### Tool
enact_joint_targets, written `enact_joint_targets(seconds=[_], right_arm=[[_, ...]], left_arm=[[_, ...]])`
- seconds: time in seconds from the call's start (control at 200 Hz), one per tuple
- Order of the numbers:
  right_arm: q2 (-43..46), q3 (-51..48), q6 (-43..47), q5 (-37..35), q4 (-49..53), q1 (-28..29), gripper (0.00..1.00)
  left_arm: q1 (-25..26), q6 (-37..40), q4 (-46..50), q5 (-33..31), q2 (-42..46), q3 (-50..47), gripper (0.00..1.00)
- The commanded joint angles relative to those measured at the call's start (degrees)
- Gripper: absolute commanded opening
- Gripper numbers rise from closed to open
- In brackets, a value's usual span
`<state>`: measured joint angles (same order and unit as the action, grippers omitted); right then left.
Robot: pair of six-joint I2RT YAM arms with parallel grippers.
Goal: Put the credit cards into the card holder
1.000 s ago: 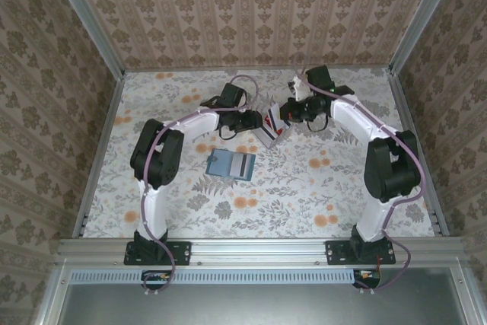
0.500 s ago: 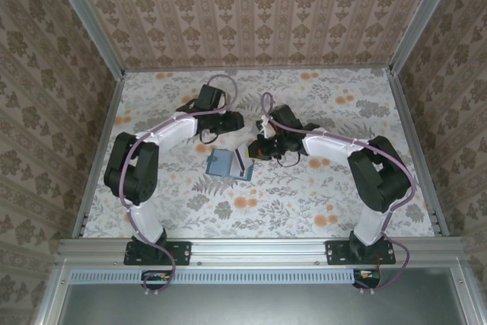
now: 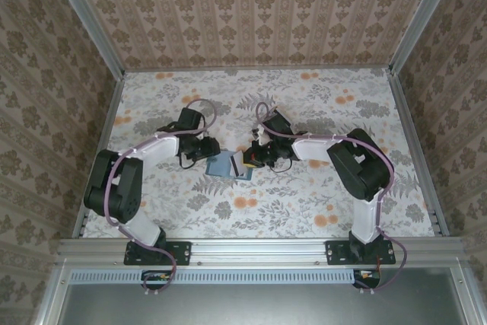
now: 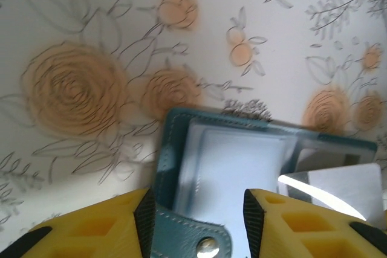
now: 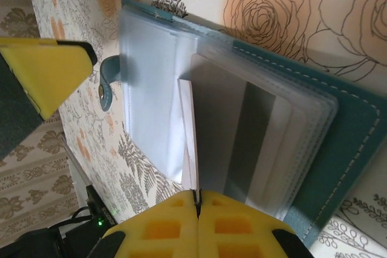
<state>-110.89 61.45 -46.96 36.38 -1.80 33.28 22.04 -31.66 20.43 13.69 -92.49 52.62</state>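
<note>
The teal card holder (image 3: 224, 165) lies open on the flowered table, its clear pockets up (image 4: 230, 167). My left gripper (image 4: 196, 209) is open at its left end, one yellow finger on each side of the snap strap (image 4: 199, 243). My right gripper (image 5: 196, 196) is shut on a thin white credit card (image 5: 188, 131), held on edge over the holder's (image 5: 357, 137) pockets. A grey credit card with a dark stripe (image 5: 242, 143) lies flat in the right-hand pocket. From above, my left gripper (image 3: 207, 151) and right gripper (image 3: 249, 159) flank the holder.
The flowered tablecloth (image 3: 304, 195) spreads around the holder. Patterned walls and metal rails (image 3: 103, 142) close the table in on three sides. My left finger (image 5: 42, 70) shows at the upper left of the right wrist view.
Both arms came forward from the back of the table to the holder. The right gripper brought its card down over the pockets. The left jaws narrowed slightly at the holder's left end.
</note>
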Motion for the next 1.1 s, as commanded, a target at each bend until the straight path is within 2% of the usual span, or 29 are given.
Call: enact_joint_targets(seconds=[0.0, 0.15, 0.345, 0.495, 1.095], right_arm=[[-2.20, 0.93, -1.60, -0.08, -1.36, 0.12, 0.03], [-3.28, 1.32, -2.34, -0.26, -2.43, 0.04, 0.03], [-4.71, 3.05, -2.34, 0.01, -2.52, 0.10, 0.03], [-5.81, 3.89, -2.17, 0.12, -2.52, 0.12, 0.03], [-8.02, 6.99, -1.55, 1.19, -1.58, 0.98, 0.03]], left_arm=[[-0.36, 1.33, 1.18, -0.25, 1.17, -1.67, 0.44], [-0.44, 1.43, 1.29, 0.30, 1.17, -3.40, 0.39], [-0.50, 0.85, 0.52, 0.76, 1.81, -5.32, 0.27], [-0.48, 0.11, -0.69, 1.42, 1.79, -5.93, 0.21], [-0.20, -0.52, -1.68, 2.21, 1.17, -5.44, 0.21]])
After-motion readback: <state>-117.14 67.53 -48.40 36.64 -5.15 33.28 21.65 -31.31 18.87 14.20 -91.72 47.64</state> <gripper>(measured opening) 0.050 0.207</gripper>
